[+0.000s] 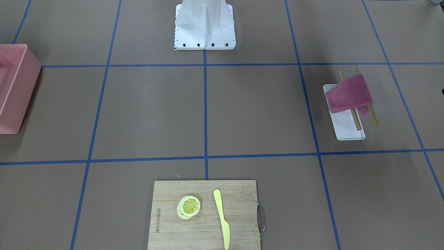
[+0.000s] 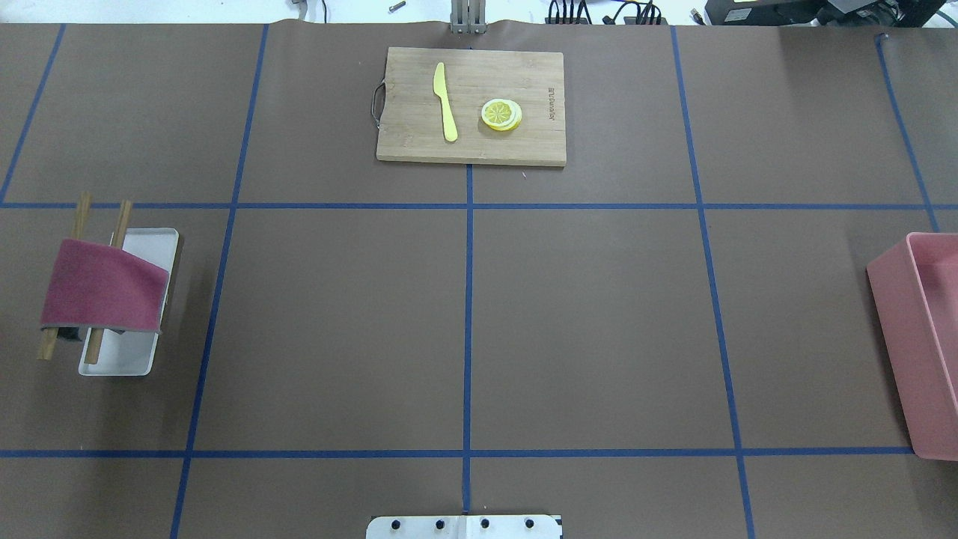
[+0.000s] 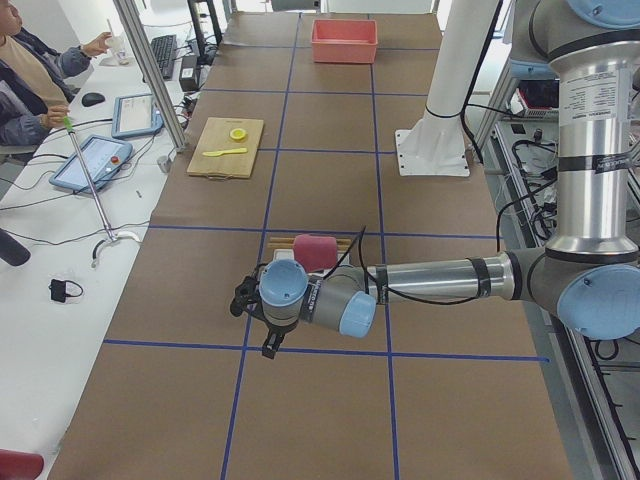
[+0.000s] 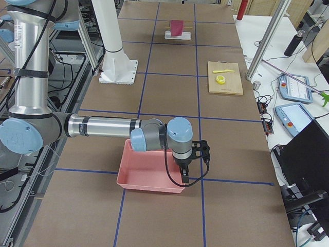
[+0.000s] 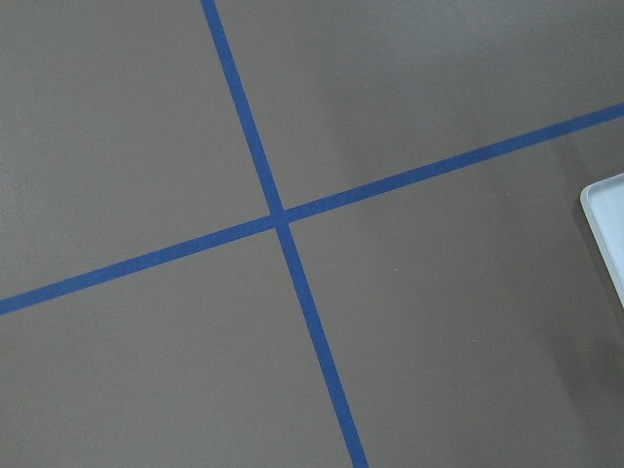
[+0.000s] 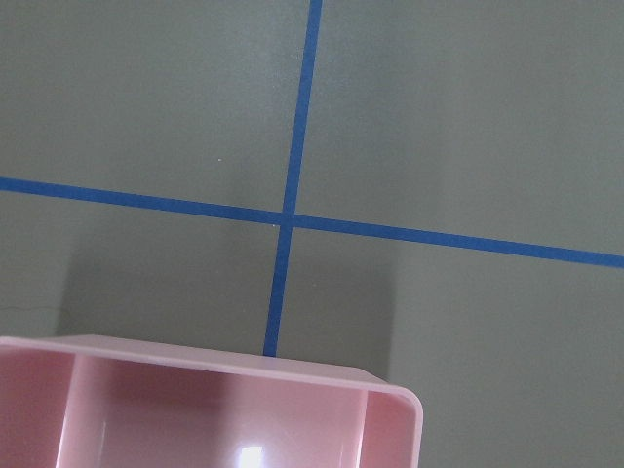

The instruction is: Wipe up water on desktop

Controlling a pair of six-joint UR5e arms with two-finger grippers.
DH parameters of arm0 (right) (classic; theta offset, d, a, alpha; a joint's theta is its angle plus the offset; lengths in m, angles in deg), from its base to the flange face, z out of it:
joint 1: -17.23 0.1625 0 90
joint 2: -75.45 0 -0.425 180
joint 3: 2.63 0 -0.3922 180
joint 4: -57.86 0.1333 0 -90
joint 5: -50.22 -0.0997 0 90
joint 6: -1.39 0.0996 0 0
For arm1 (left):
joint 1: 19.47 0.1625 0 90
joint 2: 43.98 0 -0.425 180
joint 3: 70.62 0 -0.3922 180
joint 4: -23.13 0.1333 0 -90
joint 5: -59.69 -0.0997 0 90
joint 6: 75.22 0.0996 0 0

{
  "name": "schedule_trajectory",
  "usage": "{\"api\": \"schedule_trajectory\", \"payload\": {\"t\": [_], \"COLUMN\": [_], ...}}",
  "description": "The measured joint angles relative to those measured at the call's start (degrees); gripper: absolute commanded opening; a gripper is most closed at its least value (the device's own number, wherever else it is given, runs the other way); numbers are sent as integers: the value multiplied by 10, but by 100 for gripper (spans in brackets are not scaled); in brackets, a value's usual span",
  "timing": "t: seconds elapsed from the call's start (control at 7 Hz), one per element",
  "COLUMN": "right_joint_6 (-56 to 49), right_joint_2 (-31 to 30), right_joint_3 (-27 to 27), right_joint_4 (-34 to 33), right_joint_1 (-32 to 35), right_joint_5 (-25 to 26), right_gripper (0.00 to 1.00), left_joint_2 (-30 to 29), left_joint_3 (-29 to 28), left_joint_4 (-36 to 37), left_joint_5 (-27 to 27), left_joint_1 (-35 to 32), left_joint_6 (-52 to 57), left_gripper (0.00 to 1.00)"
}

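The left end effector hangs over the brown bench, fingers pointing down; whether it is open or closed cannot be told. Just beside it, a maroon cloth drapes over two wooden rods at a white tray. The right end effector, its state equally unreadable, hovers at the outer rim of a pink bin. The bench lies directly beneath both, crossed by blue tape.

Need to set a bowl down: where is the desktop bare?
On the desktop, the two big middle rectangles, between cutting board, white tray, pink bin and robot base, are bare. Crowded: the tray, with a red cloth draped over wooden sticks.
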Motion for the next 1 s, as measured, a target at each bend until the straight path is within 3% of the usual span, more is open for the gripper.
{"api": "schedule_trajectory", "payload": {"t": [1.0], "right_joint_6": [-4], "right_joint_2": [-12], "right_joint_3": [-9], "right_joint_4": [-27], "right_joint_1": [-16], "right_joint_5": [-5], "right_gripper": [100], "left_joint_2": [-6], "left_joint_3": [-3], "left_joint_4": [36], "left_joint_5": [-5], "left_joint_1": [2], "left_joint_6": [-6], "left_gripper": [98]}}
